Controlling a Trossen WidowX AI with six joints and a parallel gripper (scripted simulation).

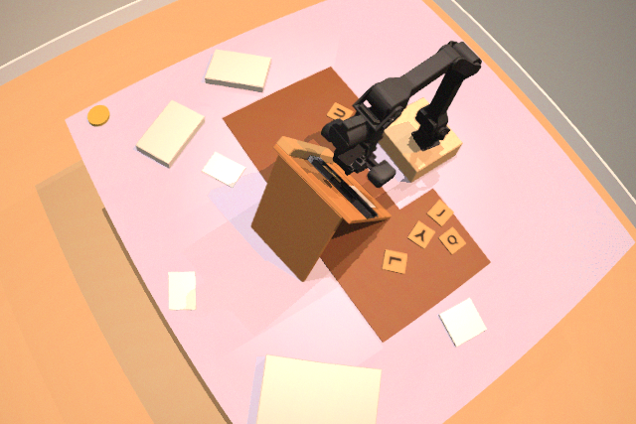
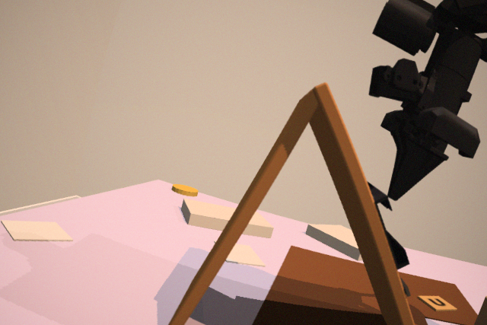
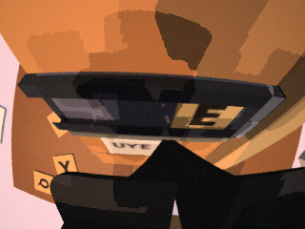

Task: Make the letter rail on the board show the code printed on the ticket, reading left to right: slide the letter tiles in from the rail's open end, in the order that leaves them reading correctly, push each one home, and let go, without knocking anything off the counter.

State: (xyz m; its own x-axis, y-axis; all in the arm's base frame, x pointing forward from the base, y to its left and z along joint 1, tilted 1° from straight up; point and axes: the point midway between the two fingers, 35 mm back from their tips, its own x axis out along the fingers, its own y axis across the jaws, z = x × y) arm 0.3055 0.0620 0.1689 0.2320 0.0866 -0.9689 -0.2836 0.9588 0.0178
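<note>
The gripper (image 2: 393,196) (image 3: 169,142) is shut and empty, its tips close in front of the rail (image 1: 341,186) (image 3: 143,78) on the leaning board (image 1: 297,224) (image 2: 340,148). The E tile (image 3: 207,115) sits upright in the rail's right part in the wrist view; the rail left of it holds no tile. The ticket (image 3: 131,145) below reads UYE. The U tile (image 1: 340,112) (image 2: 437,302) lies on the brown mat by the arm. The Y tile (image 1: 420,234) (image 3: 65,164) lies on the mat's other side. Whether the tips touch the rail is unclear.
The J tile (image 1: 440,212), Q tile (image 1: 451,240) (image 3: 44,182) and L tile (image 1: 395,261) lie around the Y. Pale blocks (image 1: 238,70) (image 1: 171,133), thin white cards (image 1: 224,169) (image 1: 462,322) and a yellow disc (image 1: 98,114) (image 2: 184,189) lie farther out.
</note>
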